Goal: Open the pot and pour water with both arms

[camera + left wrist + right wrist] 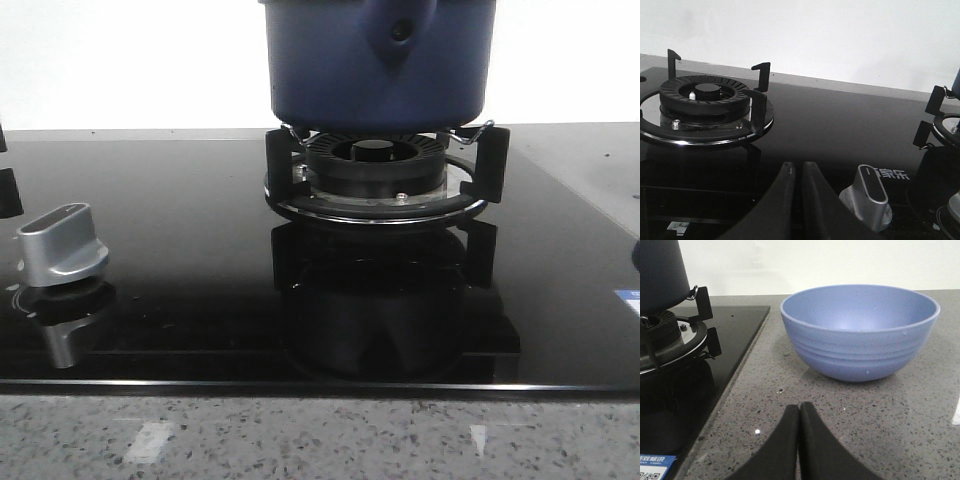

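The dark blue pot point(378, 60) sits on the black burner grate point(380, 180) at the middle back of the glass hob; its top and lid are cut off by the frame. A slice of its side shows in the right wrist view point(660, 275). My left gripper point(799, 167) is shut and empty, low over the black hob between an empty burner point(702, 107) and a silver knob point(871, 197). My right gripper point(799, 407) is shut and empty over the speckled counter, in front of a blue bowl point(860, 330). Neither gripper shows in the front view.
A silver knob point(62, 245) stands on the hob at the left. The black glass hob point(200, 280) ends at a grey speckled counter point(320, 440) in front and to the right point(865, 420). A white wall is behind.
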Tool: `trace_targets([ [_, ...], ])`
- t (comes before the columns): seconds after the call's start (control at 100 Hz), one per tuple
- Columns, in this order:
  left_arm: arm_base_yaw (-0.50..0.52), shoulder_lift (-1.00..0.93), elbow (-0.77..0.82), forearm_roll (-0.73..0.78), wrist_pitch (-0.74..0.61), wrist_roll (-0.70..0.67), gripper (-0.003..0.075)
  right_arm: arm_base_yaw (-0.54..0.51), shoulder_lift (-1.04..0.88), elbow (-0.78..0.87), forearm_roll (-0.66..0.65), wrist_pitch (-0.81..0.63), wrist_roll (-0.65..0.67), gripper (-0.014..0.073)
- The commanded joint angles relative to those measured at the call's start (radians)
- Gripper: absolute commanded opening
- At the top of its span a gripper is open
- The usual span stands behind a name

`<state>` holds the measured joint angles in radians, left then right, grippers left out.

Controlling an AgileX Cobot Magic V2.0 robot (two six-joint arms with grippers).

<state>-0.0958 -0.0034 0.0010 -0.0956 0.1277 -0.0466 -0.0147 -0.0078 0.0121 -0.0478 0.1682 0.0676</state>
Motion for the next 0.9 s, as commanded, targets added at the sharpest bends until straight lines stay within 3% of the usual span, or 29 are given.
trace_targets([
  [0.0, 0.0, -0.028, 0.031, -0.007, -0.078, -0.01, -0.002, -0.006, -0.022, 0.026, -0.011, -0.078, -0.003, -0.0047],
  [0.89, 0.0, -0.028, 0.031, -0.007, -0.078, -0.01, -0.002, -0.006, -0.022, 0.026, -0.011, -0.106, -0.003, -0.0047],
])
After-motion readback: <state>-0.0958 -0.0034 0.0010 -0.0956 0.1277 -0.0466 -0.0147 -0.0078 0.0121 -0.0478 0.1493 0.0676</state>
